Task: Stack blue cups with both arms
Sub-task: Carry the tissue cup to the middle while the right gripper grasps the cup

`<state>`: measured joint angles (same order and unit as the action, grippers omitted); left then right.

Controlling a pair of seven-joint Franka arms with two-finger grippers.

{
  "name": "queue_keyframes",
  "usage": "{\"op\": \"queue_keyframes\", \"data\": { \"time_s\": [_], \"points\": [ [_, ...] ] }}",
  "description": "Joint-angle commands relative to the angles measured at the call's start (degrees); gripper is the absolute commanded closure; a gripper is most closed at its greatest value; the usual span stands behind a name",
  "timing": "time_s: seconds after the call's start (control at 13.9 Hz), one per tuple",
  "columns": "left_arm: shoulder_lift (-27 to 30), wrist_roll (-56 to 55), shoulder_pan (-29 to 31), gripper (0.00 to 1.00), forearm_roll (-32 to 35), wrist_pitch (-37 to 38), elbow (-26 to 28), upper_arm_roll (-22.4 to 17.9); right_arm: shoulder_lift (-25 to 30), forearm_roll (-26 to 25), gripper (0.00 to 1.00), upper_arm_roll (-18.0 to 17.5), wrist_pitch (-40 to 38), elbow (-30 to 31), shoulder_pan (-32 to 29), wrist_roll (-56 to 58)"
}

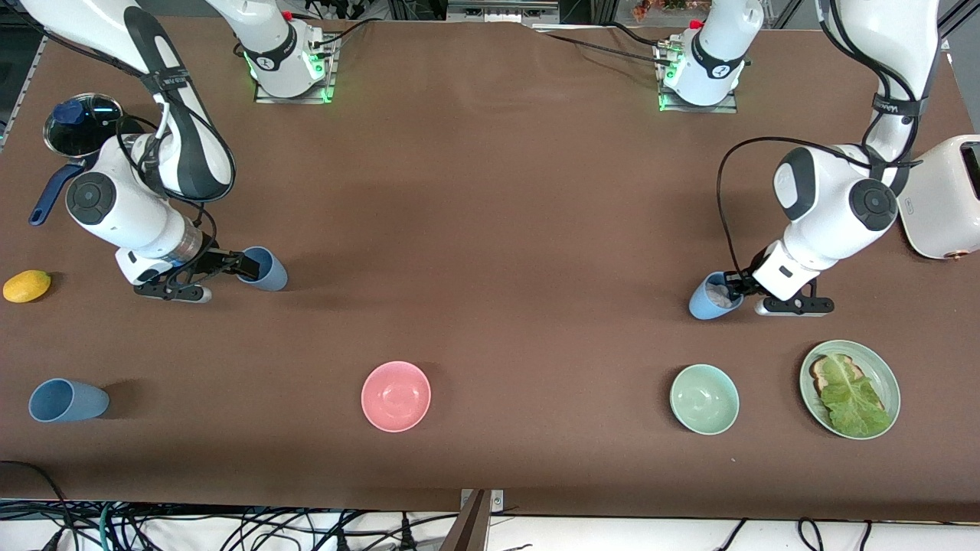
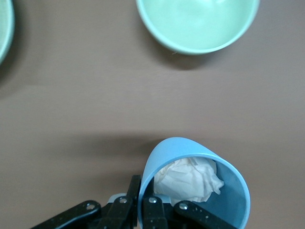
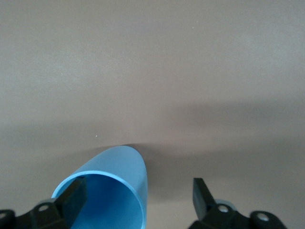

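Left wrist view shows our left end effector (image 2: 143,210) pinching the rim of a cup (image 2: 195,183) stuffed with crumpled paper (image 2: 188,181), low over the table (image 2: 95,105) near the green bowl (image 2: 198,24). Our right end effector (image 3: 138,200) stands apart, one finger (image 3: 71,200) inside its cup (image 3: 112,186); it should close before lifting. A third cup (image 1: 67,400) stands nearest the front camera.

You have three light-blue cups: one (image 1: 262,268) upright-tilted toward the right arm's end; one (image 1: 712,297) toward the left arm's end, tilted, crumpled white paper (image 2: 189,180) inside; a third (image 1: 67,400) standing upright nearest the front camera.
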<state>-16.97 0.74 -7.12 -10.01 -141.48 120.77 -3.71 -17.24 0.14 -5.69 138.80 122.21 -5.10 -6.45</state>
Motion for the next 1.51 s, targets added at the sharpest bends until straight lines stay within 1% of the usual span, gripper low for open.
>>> {"op": "queue_keyframes", "data": {
  "time_s": [0.0, 0.22, 0.29, 0.43, 0.5, 0.65, 0.72, 0.94, 1.08, 1.23, 1.37, 1.44],
  "points": [
    [1.33, -6.77, -3.33, 1.0, -1.33, 2.88, -1.59, 0.28, -0.6, 0.65, 0.19, -0.2, 0.69, -0.05, -0.26, -0.4],
    [0.71, -18.54, -4.04, 1.0, -1.16, 2.88, -3.17, 5.45, -0.68, 0.74, 0.59, -0.2, 0.42, -0.05, -0.26, -0.84],
    [0.54, -22.23, -5.44, 1.0, -1.16, 2.7, -3.52, 6.43, -0.69, 0.74, 0.73, -0.2, 0.25, -0.05, -0.26, -1.63],
    [-0.34, -30.58, -9.56, 1.0, -0.72, 2.62, -4.92, 6.52, -0.69, 0.65, 0.97, -0.29, 0.16, -0.05, -0.17, -2.43],
    [-0.6, -34.27, -11.32, 1.0, -0.63, 2.62, -5.72, 6.52, -0.69, 0.65, 1.0, -0.37, 0.16, -0.05, -0.17, -2.43],
    [-1.31, -40.34, -14.66, 1.0, -0.63, 2.62, -7.38, 6.52, -0.69, 0.65, 1.0, -0.46, 0.16, -0.22, 0.18, -1.99],
    [-1.92, -44.38, -16.51, 1.0, -0.54, 2.62, -8.52, 6.44, -0.69, 0.65, 1.0, -0.55, -0.45, -1.27, 0.18, -1.81],
    [-5.6, -57.3, -23.01, 1.0, -0.45, 2.7, -13.87, 6.17, -0.51, 0.65, 1.0, -0.81, -6.85, -5.3, 0.27, -1.99],
    [-7.8, -63.29, -25.83, 1.0, -0.19, 2.79, -17.22, 6.09, -0.51, 0.65, 1.0, -2.22, -11.86, -8.99, 0.27, -3.12],
    [-9.91, -68.39, -27.94, 1.0, 2.78, 2.79, -19.6, 6.0, -0.51, 0.65, 1.0, -2.31, -16.34, -12.33, 1.14, -4.62],
    [-11.76, -74.27, -29.09, 1.0, 7.52, 2.79, -20.66, 6.09, -0.51, 0.65, 1.0, -2.4, -19.86, -15.24, 2.46, -7.42],
    [-12.64, -76.22, -29.18, 1.0, 8.85, 2.7, -21.01, 6.17, -0.51, 0.65, 1.0, -2.4, -21.1, -16.29, 3.69, -8.92]
  ]
}}
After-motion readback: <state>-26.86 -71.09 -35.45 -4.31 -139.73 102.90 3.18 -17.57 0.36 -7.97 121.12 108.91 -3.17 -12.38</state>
